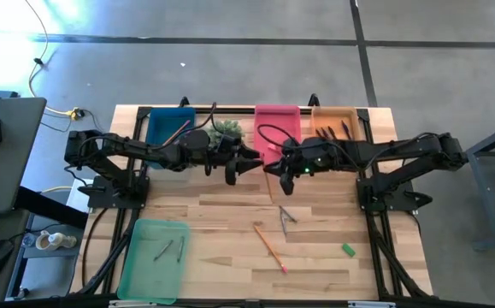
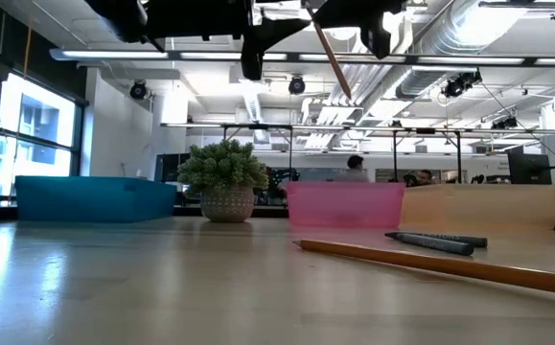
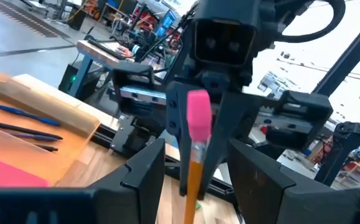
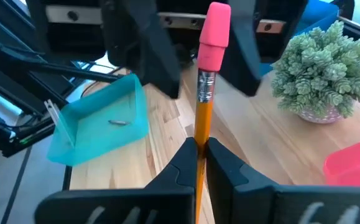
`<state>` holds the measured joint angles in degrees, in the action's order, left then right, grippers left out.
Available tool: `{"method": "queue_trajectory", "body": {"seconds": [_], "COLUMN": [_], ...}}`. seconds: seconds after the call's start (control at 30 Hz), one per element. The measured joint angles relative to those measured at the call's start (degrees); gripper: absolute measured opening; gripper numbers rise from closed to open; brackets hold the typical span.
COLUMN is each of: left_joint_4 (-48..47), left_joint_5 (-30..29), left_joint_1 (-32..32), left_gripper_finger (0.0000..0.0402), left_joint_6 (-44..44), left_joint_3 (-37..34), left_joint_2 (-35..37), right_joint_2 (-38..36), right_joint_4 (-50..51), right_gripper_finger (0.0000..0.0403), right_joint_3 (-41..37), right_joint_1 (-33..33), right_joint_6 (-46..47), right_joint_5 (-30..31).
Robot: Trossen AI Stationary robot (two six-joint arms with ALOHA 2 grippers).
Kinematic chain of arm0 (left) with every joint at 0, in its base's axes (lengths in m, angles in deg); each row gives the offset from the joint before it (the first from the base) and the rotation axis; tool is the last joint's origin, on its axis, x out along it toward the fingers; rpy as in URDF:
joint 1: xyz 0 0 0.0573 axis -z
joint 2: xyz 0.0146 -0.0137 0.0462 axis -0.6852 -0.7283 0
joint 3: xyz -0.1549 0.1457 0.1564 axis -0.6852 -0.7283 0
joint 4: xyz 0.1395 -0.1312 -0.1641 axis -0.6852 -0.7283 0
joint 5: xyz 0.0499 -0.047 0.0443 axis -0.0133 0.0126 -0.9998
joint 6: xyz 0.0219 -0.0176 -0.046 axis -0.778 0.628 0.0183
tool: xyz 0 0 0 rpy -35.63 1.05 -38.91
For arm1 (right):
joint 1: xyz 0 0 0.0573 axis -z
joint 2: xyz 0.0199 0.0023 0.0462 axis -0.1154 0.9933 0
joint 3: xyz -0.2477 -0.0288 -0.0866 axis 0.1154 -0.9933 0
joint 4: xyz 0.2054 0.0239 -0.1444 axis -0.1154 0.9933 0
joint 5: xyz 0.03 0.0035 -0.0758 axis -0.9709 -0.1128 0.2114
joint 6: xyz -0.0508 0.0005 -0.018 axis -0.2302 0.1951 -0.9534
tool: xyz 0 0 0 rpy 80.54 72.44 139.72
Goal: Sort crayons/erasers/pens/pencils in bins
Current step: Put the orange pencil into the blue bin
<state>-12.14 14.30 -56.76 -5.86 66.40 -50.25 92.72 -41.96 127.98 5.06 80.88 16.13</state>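
Pencil [image 4: 199, 118] was clamped by right gripper [image 4: 198, 152] — left gripper [image 3: 192, 168] spread around eraser end. Light, stiff, slippery; best gripped mid-shaft.

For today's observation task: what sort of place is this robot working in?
Probably a robotics lab or workshop: exposed ceiling ducts, rows of workbenches behind the wooden table, and a concrete floor.

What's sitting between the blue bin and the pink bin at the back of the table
A small potted plant stands between the blue bin and the pink bin. The high view shows it from above; the low view shows it level, between both bins.
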Motion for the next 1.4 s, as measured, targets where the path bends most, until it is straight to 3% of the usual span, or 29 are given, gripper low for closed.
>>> {"method": "queue_trajectory", "body": {"seconds": [0.43,0.97,1.4], "left_joint_4": [1.28,1.15,1.16], "left_joint_5": [-1.91,-1.86,-1.91], "left_joint_1": [-0.04,-0.03,-0.03], "left_gripper_finger": [0.0152,0.0009,0.001], "left_joint_6": [-0.02,-2.06,-3.7], "left_joint_3": [0.02,0.02,0.02], "left_joint_2": [-0.02,-0.02,-0.02], "right_joint_2": [0.0,0.0,0.0], "right_joint_4": [-2.93,-2.84,-2.82], "right_gripper_finger": [0.0,0.0,0.0019], "right_joint_3": [0.02,0.02,0.02], "right_joint_1": [2.72,2.74,2.74], "right_joint_6": [-1.36,-3.79,-6.15], "right_joint_5": [-3.41,-2.89,-2.8]}}
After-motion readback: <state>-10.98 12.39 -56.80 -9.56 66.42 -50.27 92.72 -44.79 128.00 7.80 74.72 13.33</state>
